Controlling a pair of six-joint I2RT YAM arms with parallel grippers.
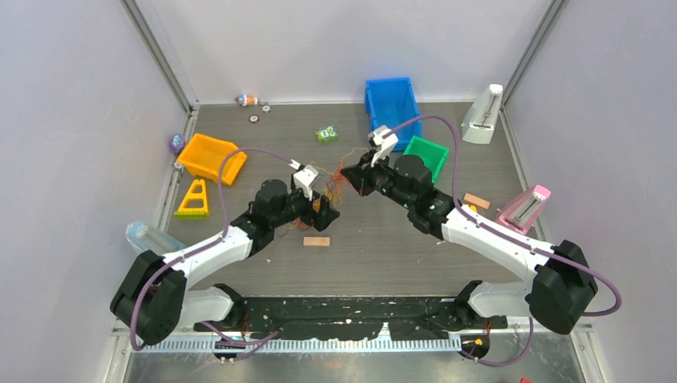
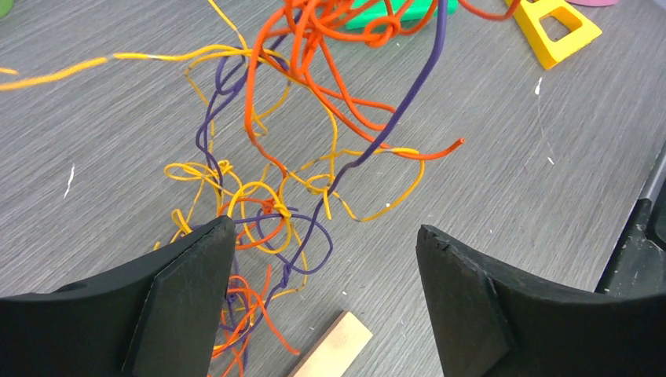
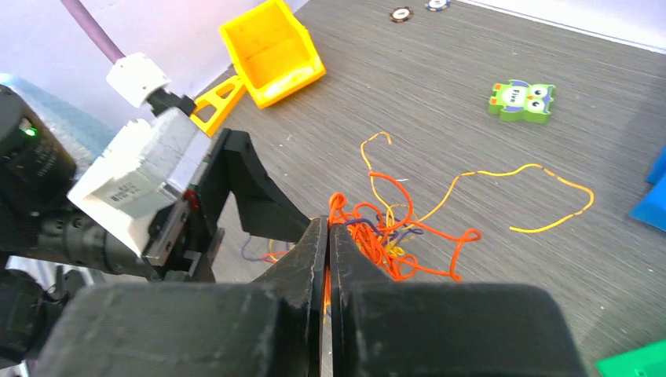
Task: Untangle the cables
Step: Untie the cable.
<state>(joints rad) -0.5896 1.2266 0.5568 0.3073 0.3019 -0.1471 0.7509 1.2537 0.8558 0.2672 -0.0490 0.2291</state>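
Your right hand [image 3: 328, 229] sits closest to its lens. Both fingers are pressed flat together, with an orange strand of the cables [image 3: 381, 239] pinched in the seam between them. The rest of the cables spill out just past those fingertips as a knotted clump of orange, yellow and dark purple wire. One long yellow strand trails loose over the desk [image 3: 440, 78] toward the green owl toy [image 3: 522, 100], which lies well apart from the clump.

Your left hand [image 2: 326, 233] is spread wide and grips nothing. The cables hang down through the gap between its fingers, and the lowest loops pass just beside one finger [image 2: 188, 298]; you cannot tell whether they touch it.

From above, the two hands face each other with the cables strung between them. A small wooden block [image 2: 334, 345] lies on the desk just beside the lowest loops, on the side toward the arm bases. The green bin [image 1: 425, 152] stands near the cables, behind the right hand. The yellow bin [image 1: 209, 157] and the yellow triangle piece [image 1: 193, 209] sit well apart from the cables, out past the left arm.
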